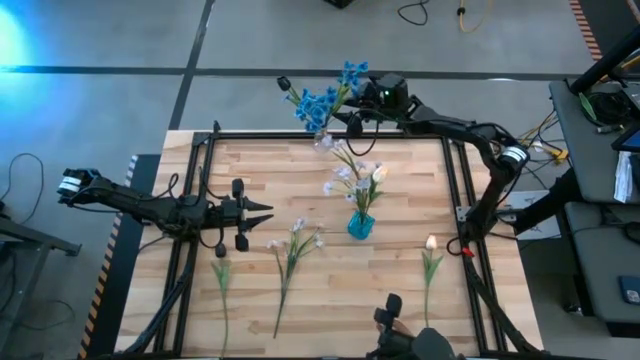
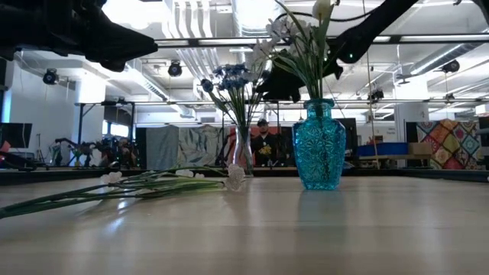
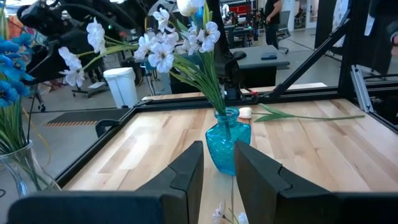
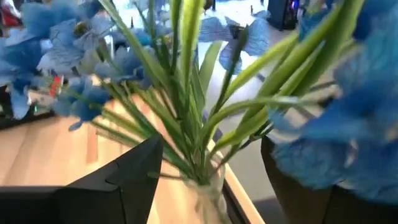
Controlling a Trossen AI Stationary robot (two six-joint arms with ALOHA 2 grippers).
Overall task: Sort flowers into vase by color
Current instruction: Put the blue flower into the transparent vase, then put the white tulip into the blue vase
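Observation:
A clear vase (image 1: 322, 138) at the table's far edge holds blue flowers (image 1: 320, 100). My right gripper (image 1: 345, 115) is open at them. In its wrist view (image 4: 211, 146) the fingers stand on either side of the green stems (image 4: 186, 124), above the vase's mouth (image 4: 205, 196). A blue vase (image 1: 360, 227) at mid-table holds white-pink sprays and a cream tulip (image 3: 180, 43). Three stems lie flat near the table's near edge: one on the left (image 1: 222, 272), a white spray (image 1: 293, 250) and a cream tulip (image 1: 430, 262). My left gripper (image 1: 268, 213) hovers left of the blue vase, open by a narrow gap (image 3: 217, 155) and empty.
A black metal frame (image 1: 200, 150) borders the table. A dark device reaches in at the near edge. Bare wood lies between the two vases and along the table's right side. A person (image 2: 263, 141) stands far behind the table.

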